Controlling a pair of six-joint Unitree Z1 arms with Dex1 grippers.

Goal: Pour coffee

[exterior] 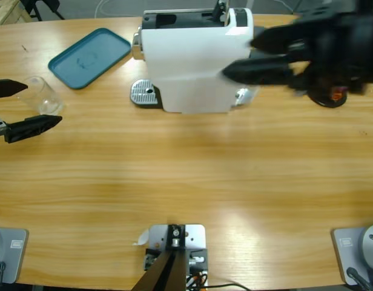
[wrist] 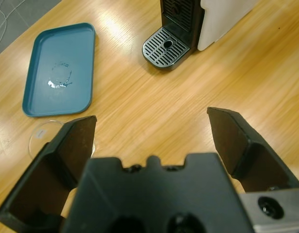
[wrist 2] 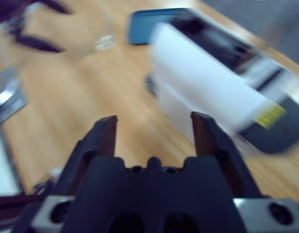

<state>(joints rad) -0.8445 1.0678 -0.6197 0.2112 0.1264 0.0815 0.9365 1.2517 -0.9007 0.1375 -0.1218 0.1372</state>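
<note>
A small clear glass tumbler (exterior: 44,97) stands near the table's left end, and no coffee shows in it. My left gripper (exterior: 41,104) is open, and from above the tumbler appears between its jaw tips. In the left wrist view the tumbler (wrist: 40,136) is partly hidden behind the left jaw of the open gripper (wrist: 152,131). A white coffee machine (exterior: 192,60) with a metal drip tray (exterior: 144,94) stands at the back. My right gripper (exterior: 241,56) hovers open over the machine's right side. In the blurred right wrist view the machine (wrist 2: 212,97) lies just past that gripper (wrist 2: 153,128).
A teal tray (exterior: 89,57) lies at the back left, beyond the tumbler, with a wet patch on the tray (wrist: 59,68). The drip tray (wrist: 166,46) faces the left arm. A dark round object (exterior: 332,97) sits under the right arm.
</note>
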